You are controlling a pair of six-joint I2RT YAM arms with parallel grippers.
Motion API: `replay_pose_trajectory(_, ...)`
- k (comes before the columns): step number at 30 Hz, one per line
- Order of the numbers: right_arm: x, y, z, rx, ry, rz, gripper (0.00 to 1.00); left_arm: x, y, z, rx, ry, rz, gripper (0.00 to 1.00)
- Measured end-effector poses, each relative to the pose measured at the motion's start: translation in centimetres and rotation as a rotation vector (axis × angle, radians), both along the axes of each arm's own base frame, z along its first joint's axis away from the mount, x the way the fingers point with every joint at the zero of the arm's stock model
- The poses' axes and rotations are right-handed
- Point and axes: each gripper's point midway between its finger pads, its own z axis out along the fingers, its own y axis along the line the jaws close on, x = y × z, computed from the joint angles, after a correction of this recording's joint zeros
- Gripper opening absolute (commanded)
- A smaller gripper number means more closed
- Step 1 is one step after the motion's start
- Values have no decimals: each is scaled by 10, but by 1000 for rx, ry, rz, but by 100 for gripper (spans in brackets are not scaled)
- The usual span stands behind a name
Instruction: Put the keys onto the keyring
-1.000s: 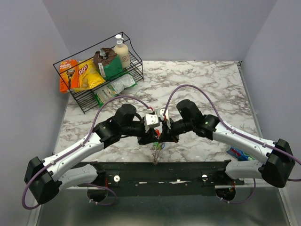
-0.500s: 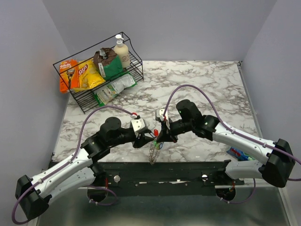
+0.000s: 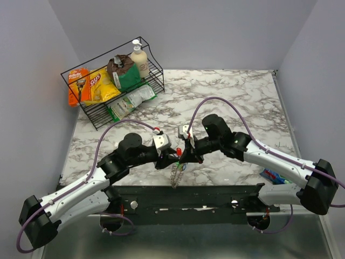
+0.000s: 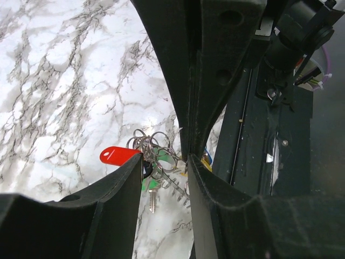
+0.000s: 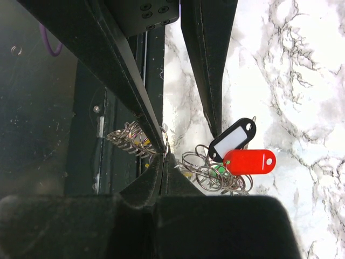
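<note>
Status: mid-task, threading not confirmed.

- The right pincer is shut tight on a thin wire loop. I take that loop to be the keyring.
- The whole bunch hangs from that grip, clear of the bench and close to the black rail at the near edge.
- The chain sits just beside the right pincer's tip on the rail side.
- On the other side of the tip are a tangle of smaller rings, a red tag and a black-framed tag.
- The keys: one silver blade shows, dangling below the right pincer's tip with something green by it. It looks attached to the bunch, but I can't tell through which ring.
- No other key can be made out in the clutter.
- A blue item lies on the bench well apart from the right pincer, by that arm's base. It looks like a colourful packet and is too big to be a key.

The left pincer has its fingers apart and grips nothing. It meets the right pincer tip to tip, and the right pincer's tip and the rings lie in the gap between its fingers. One of its fingers touches or nearly touches the red tag.

Judgement: some items are on, and at least one key may be left. Next the left pincer needs to catch a ring or key right at the right pincer's tip.
</note>
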Motion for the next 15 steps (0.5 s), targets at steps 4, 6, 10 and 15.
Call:
replay_pose_trajectory(4,0,0,0,1,0,0,0,-1,-1,-4,14,16,-9,46)
replay_pose_trajectory(6,0,0,0,1,0,2,1,-3,0,-5,18,18,-10,46)
replay_pose_trajectory(10,0,0,0,2,1,3,0,-7,2,6,-9,-6,-16,43)
replay_pose_trajectory(15,0,0,1,3,0,3,0,-10,-2,1,9,10,-36,37)
